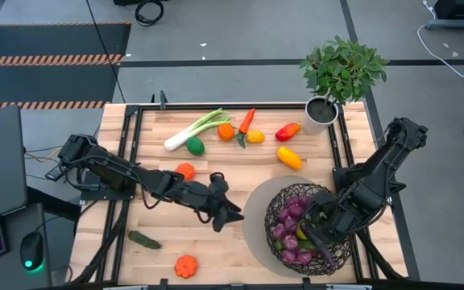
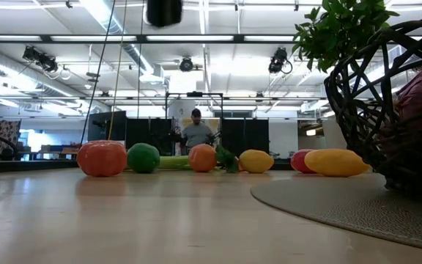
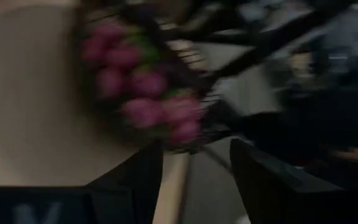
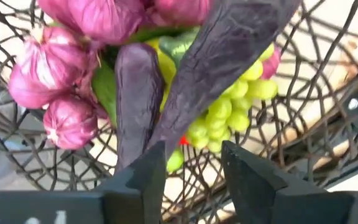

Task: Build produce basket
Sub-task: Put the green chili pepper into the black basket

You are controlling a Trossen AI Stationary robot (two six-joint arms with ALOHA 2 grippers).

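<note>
The dark wire basket (image 1: 308, 229) stands on a round grey mat near the table's right near corner; it also shows in the low view (image 2: 387, 110). It holds pink-purple bulbs (image 4: 73, 68), green grapes (image 4: 222, 115) and two dark eggplants (image 4: 135, 93). My right gripper (image 4: 194, 155) hangs open over the basket (image 1: 314, 234). The longer eggplant (image 4: 222, 56) slants down across the grapes, and its lower end lies by the left fingertip. My left gripper (image 1: 234, 216) is open at mid-table, left of the basket, with nothing between its fingers (image 3: 197, 155). My right gripper points down into the basket, with the long eggplant's lower end (image 4: 166, 134) right beside one fingertip (image 4: 148, 168). I cannot tell whether they touch. The eggplant rests on the grapes and other produce in the basket.
Loose produce lies along the far side: leek (image 1: 192, 129), lime (image 1: 194, 146), orange (image 1: 226, 130), carrot (image 1: 246, 122), peppers (image 1: 288, 131). A red-orange piece (image 1: 185, 171), a cucumber (image 1: 143, 239) and a small pumpkin (image 1: 186, 266) lie on the left half. A potted plant (image 1: 322, 113) stands at the far right.
</note>
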